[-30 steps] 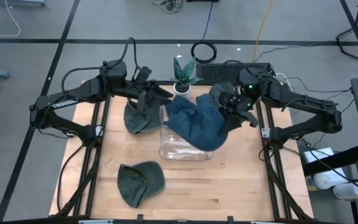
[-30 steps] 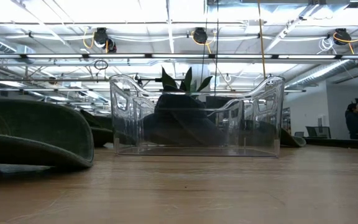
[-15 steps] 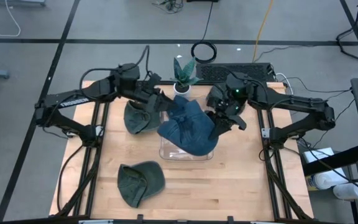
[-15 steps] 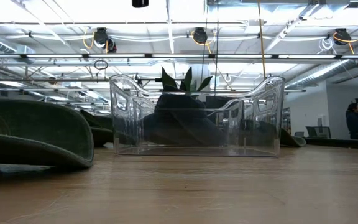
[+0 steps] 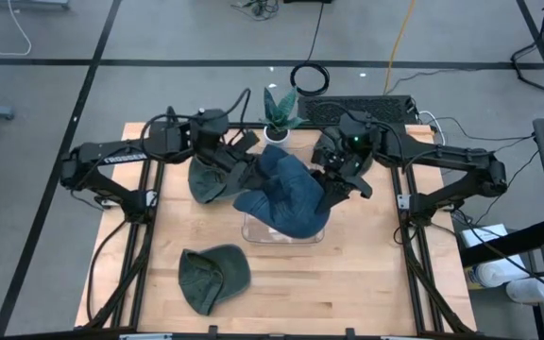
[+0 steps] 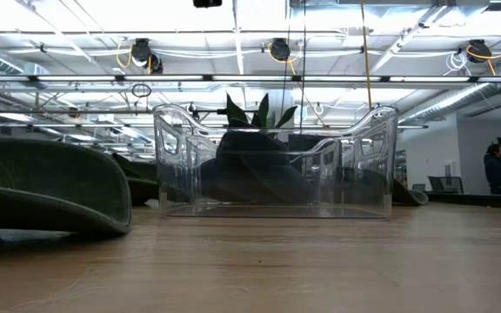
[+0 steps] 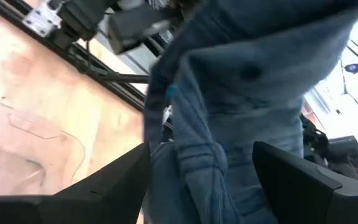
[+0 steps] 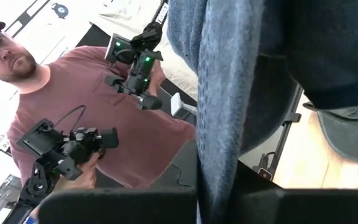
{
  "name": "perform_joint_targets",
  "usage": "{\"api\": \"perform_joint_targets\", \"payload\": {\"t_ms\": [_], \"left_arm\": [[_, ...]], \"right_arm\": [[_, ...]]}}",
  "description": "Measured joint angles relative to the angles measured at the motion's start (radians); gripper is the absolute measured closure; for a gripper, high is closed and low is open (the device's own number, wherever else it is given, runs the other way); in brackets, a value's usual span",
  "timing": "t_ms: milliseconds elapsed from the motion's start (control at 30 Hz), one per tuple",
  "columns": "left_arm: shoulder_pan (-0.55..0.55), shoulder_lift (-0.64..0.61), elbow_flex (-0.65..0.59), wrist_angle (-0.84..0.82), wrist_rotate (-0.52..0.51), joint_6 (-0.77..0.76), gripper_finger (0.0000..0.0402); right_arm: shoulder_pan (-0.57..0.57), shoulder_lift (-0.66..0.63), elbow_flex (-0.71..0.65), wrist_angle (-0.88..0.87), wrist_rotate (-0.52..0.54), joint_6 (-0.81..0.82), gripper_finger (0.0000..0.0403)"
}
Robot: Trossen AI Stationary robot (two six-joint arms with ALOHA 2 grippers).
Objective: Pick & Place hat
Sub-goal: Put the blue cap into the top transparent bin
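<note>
Two matte black, slim-linked arms on black tube frames. Left arm (image 5: 126, 151): faint white lettering along the long link, black cable looping over the upper joint. Right arm (image 5: 442, 156): small green light glowing near the wrist, black cables trailing off the base. Broad, flat, dark fingers (image 7: 110, 183) with angular edges. Off the table, a person (image 8: 79, 106) in a maroon T-shirt and a dark red cap.

A: Where is the hat (image 5: 286, 194)?
B: Above the clear bin (image 5: 277, 229) at the middle of the surface (image 5: 366, 283), between both hands.
A: And the others?
B: One hat (image 5: 206, 179) lies left of the bin, another (image 5: 212, 277) nearer the front edge.
</note>
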Motion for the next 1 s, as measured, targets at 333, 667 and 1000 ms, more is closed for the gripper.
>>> {"api": "perform_joint_targets", "payload": {"t_ms": [333, 667, 1000], "left_arm": [[-0.020, 0.000, 0.000, 0.109, 0.071, -0.064, 0.0230], [0.018, -0.014, 0.000, 0.326, 0.173, -0.247, 0.0370], [0.044, -0.055, 0.000, 0.363, 0.182, -0.275, 0.0374]], "right_arm": [[-0.013, 0.000, 0.000, -0.005, 0.003, -0.018, 0.0403], [-0.053, 0.000, 0.000, -0.027, 0.008, -0.015, 0.0403], [-0.129, 0.000, 0.000, -0.027, 0.088, -0.035, 0.0403]]}}
